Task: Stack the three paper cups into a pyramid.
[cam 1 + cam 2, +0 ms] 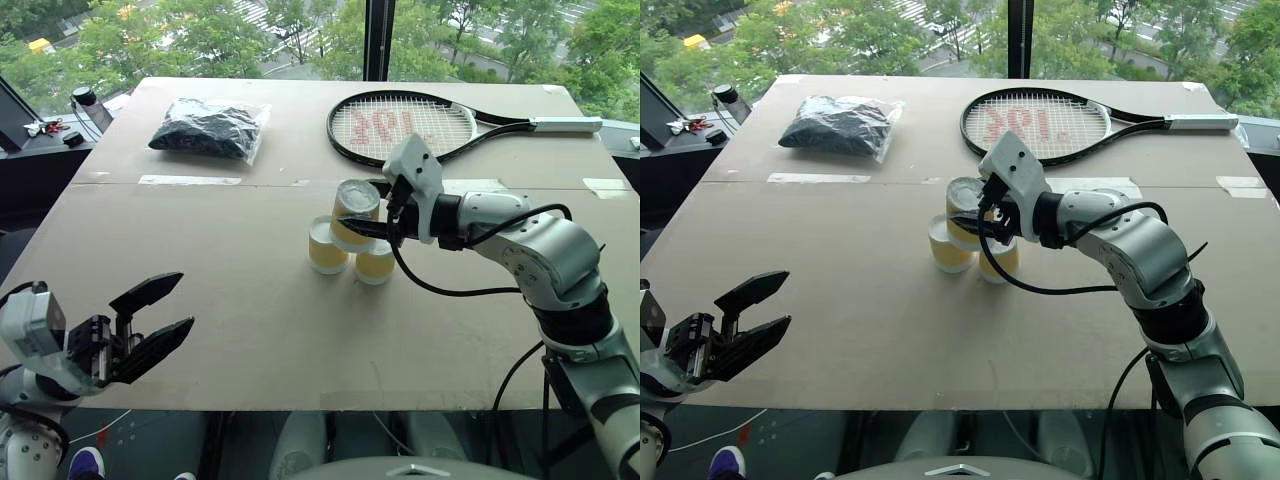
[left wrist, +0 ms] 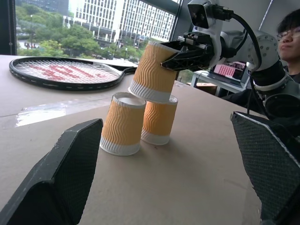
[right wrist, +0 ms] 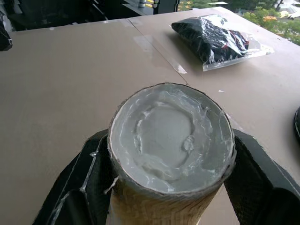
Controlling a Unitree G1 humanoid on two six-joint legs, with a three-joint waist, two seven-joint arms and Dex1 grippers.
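- Three paper cups stood as a small pyramid near the middle of the desk (image 1: 250,330), all upside down, with ribbed yellow-orange sides and white bands at rim and base.
- The left base cup (image 1: 327,246) and the right base cup (image 1: 375,264) stood side by side, touching or nearly so, their wide rims flat on the brown desk.
- The top cup (image 1: 355,212) rested across the two base cups, tilted a little rather than square; its whitish upturned bottom looked wrinkled and glossy in the right wrist view.
- The right pincer (image 1: 368,226) bracketed the top cup, one black finger on each side of its ribbed wall. The fingers lay close against the cup, but whether they gripped it or had let go could not be told.
- The left pincer (image 1: 150,325) hung at about 8 o'clock from the pyramid, well apart from it, near the desk's front edge, its two black fingers spread wide and holding nothing.
- A tennis racket (image 1: 400,128) lay at about 1 o'clock from the cups, near them, handle pointing to 3 o'clock.
- A clear bag of dark stuff (image 1: 208,128) lay at about 10 o'clock, well apart.
- A person (image 2: 290,33) sat beyond the desk in the left wrist view.
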